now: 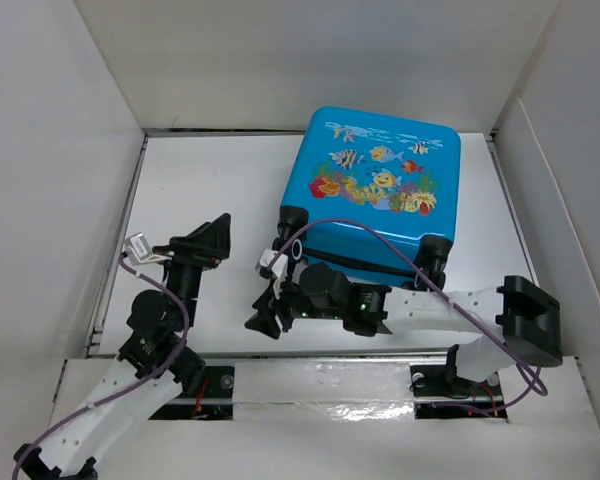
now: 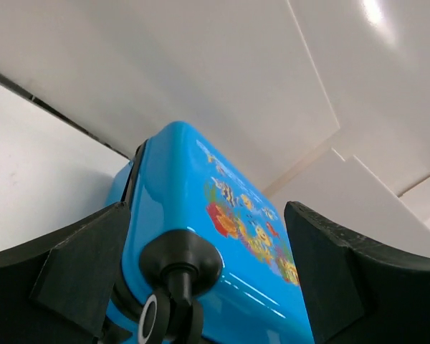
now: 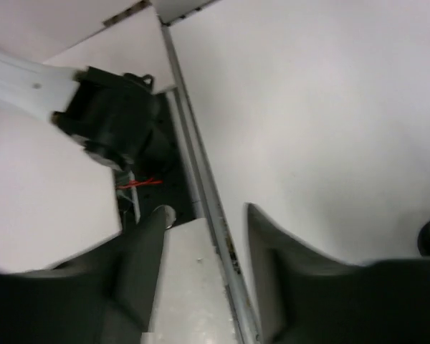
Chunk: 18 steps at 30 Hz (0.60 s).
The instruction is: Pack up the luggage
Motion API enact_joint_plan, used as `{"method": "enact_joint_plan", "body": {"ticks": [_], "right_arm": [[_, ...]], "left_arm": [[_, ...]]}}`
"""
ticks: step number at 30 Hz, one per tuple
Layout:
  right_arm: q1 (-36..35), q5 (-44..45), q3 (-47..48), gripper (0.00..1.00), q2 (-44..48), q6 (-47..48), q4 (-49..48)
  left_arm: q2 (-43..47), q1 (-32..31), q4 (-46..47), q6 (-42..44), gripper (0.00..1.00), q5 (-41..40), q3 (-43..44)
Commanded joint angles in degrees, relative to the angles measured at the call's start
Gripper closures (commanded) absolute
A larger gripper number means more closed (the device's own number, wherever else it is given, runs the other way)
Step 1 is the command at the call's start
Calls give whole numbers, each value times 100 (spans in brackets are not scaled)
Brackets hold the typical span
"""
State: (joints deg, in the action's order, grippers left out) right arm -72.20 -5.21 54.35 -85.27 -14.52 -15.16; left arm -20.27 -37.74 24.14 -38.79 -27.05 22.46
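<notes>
The luggage (image 1: 375, 185) is a small bright-blue hard-shell suitcase with a fish and coral print. It lies flat and closed at the back right of the table, wheels toward the arms. My left gripper (image 1: 216, 232) hovers to the left of it, open and empty. In the left wrist view the luggage (image 2: 201, 208) and one black wheel (image 2: 178, 269) show between the spread fingers (image 2: 79, 279), a short way off. My right gripper (image 1: 265, 308) sits in front of the suitcase's near left corner, pointing toward the table's near edge. Its jaws (image 3: 204, 247) stand apart with nothing between them.
White walls (image 1: 70, 150) enclose the table on three sides. A metal rail (image 1: 320, 375) runs along the near edge, where the arm bases are bolted. The right wrist view shows that rail (image 3: 201, 186) and the left arm's dark base (image 3: 111, 122).
</notes>
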Motion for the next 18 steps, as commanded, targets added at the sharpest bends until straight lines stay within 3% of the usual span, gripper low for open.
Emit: {"method": "enact_joint_plan", "body": {"ticks": [1, 2, 3, 4, 5, 10, 13, 18], "right_arm": [[-258, 18, 523, 40, 414, 370, 152], [-346, 133, 672, 25, 615, 467, 510], [-417, 291, 726, 19, 722, 616, 662], [-478, 650, 753, 4, 853, 670, 768], [-479, 845, 709, 0, 994, 705, 934], [-356, 3004, 428, 0, 2259, 899, 1488], [-66, 3551, 200, 0, 3144, 916, 1849], [416, 3844, -459, 1, 4430, 838, 1639]], "left_arm": [[304, 29, -962, -401, 12, 50, 152], [357, 29, -1181, -419, 11, 120, 249], [401, 29, -1271, -402, 10, 164, 337], [401, -23, -1332, -376, 10, 226, 521], [393, -23, -1420, -314, 9, 435, 618], [313, -23, -1816, 11, 8, 876, 1259], [383, -23, -2018, 283, 8, 1140, 1532], [384, -23, -2597, 696, 7, 1070, 1937]]}}
